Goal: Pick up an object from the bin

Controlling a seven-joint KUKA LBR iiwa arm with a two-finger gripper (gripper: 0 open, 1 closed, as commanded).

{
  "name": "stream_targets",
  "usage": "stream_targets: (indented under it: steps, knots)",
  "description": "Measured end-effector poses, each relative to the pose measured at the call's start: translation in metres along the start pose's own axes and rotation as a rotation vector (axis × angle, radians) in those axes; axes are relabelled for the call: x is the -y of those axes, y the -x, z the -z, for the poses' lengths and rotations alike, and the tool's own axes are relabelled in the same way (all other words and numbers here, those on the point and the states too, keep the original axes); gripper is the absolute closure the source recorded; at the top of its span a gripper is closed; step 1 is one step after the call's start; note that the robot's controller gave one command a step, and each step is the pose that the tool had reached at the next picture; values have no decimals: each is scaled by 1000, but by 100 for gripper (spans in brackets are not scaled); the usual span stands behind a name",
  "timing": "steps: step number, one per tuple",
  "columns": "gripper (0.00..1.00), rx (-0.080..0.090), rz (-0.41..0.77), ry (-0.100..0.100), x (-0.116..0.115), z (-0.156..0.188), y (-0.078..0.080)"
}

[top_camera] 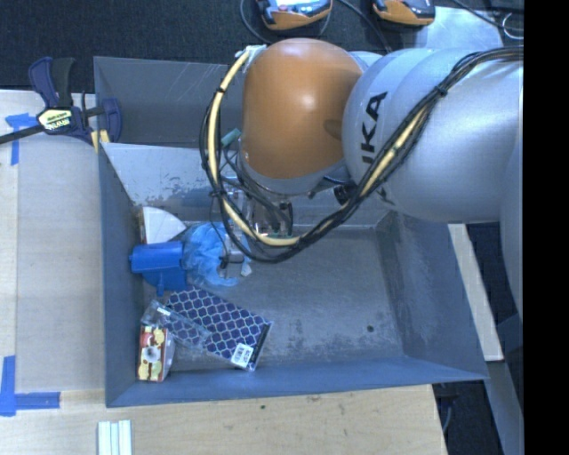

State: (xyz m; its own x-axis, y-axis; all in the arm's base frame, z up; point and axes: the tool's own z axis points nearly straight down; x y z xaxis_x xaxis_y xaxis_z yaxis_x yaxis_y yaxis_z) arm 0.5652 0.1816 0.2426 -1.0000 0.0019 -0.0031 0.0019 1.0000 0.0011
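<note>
Orange-capped wrist (298,107) hangs vertically over the crumpled blue plastic bag (206,253); we cannot tell the jaws' state.

Beyond the far rim of the grey bin (338,302) the background (133,27) is dark, while a pale tan, evenly lit tabletop (53,267) runs along its left and near edges.

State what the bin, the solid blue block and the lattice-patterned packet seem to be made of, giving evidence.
Bin: grey metal, matte, scuffed and speckled floor. Blue block: probably plastic or foam; uniform colour, smooth faces. Lattice-patterned packet: likely printed card under clear film; glints and a white barcode label.
</note>
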Motion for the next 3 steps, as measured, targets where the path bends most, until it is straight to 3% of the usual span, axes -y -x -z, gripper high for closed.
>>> stream_targets:
  steps: [1, 2, 3]
  knots:
    - [0, 0, 0, 0, 0, 0, 0]
    - [0, -4, 128, -1, 1, -88, 9]
    - [0, 6, 273, 1, -1, -79, 31]
